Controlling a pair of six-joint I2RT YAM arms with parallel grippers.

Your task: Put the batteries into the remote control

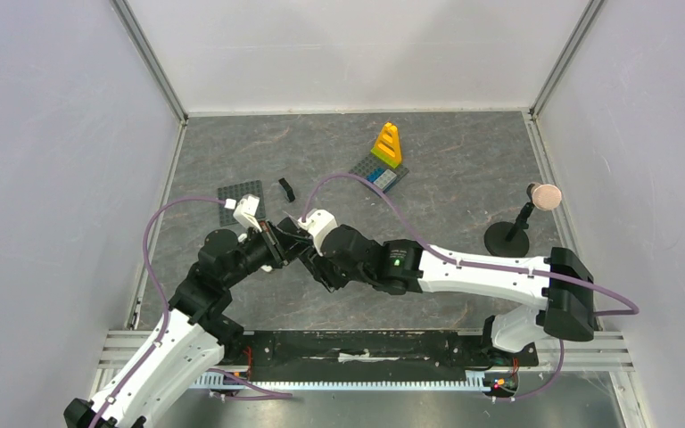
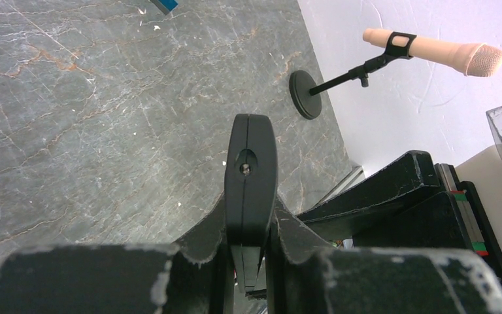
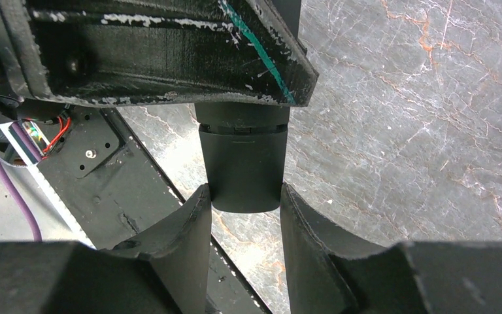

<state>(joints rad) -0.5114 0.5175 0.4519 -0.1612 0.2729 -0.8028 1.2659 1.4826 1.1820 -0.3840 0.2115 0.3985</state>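
The remote control (image 2: 251, 170) is a slim black bar, seen edge-on in the left wrist view with a small screw hole near its far end. My left gripper (image 2: 251, 219) is shut on it, with a finger pressed against each side. In the right wrist view one end of the remote control (image 3: 245, 170) sits between my right gripper's (image 3: 245, 196) fingertips, which touch both of its sides. From above, the left gripper (image 1: 278, 239) and right gripper (image 1: 303, 245) meet over the left middle of the table. The batteries are out of view.
A grey studded plate (image 1: 239, 198) and a small black brick piece (image 1: 286, 189) lie just beyond the grippers. Yellow bricks (image 1: 387, 145) stand on another plate further back. A microphone stand (image 1: 510, 234) is at the right, and the metal rail (image 1: 366, 357) runs along the near edge.
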